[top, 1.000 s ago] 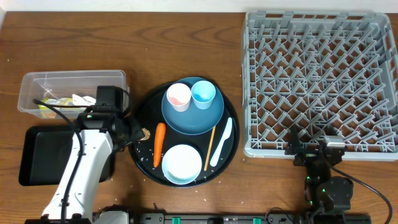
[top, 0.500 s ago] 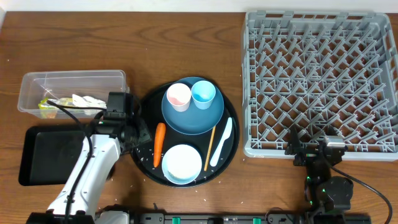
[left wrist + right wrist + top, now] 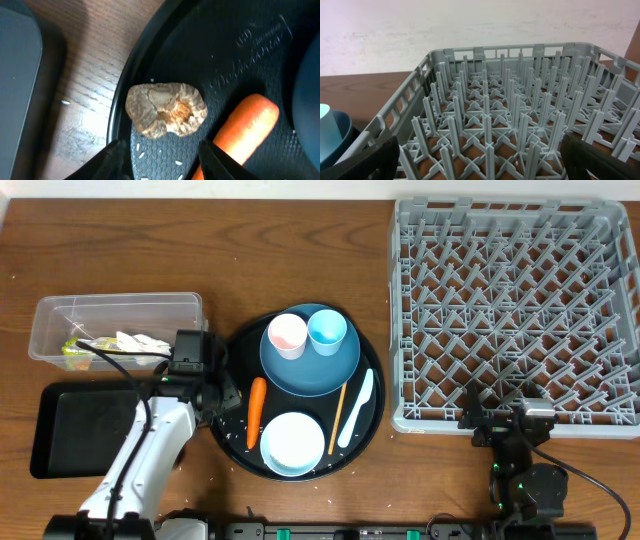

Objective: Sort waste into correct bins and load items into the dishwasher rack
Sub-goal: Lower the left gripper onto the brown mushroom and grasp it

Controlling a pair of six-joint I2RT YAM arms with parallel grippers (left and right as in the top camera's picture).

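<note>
Brown lump: small and wrinkly; looks light, soft and crumbly, so likely to break if squeezed hard.
Where: flat on the floor of the round black tray, just inside its left rim.
Best hold: a soft pinch across the lump's two short ends, low down near the tray floor.
Watch out: carrot just beside the lump, maybe touching; easy to bump or grab by mistake.
Rice grains: a few tiny white bits on the tray floor, just below the lump in the left wrist view.
Left gripper: fingers apart, one on each side, just short of the lump; nothing held.
Round black tray holds: carrot, dark blue plate, pale blue bowl, knife, chopstick.
On the plate: pink cup and light blue cup, side by side, standing up.
Clear tub: yellow-green wrapper and white tissue inside.
Flat black tray: nothing seen in it; part hidden by the arm.
Rack: no dishes in it.
Right gripper: wide apart, holding nothing, near the rack's front edge.
</note>
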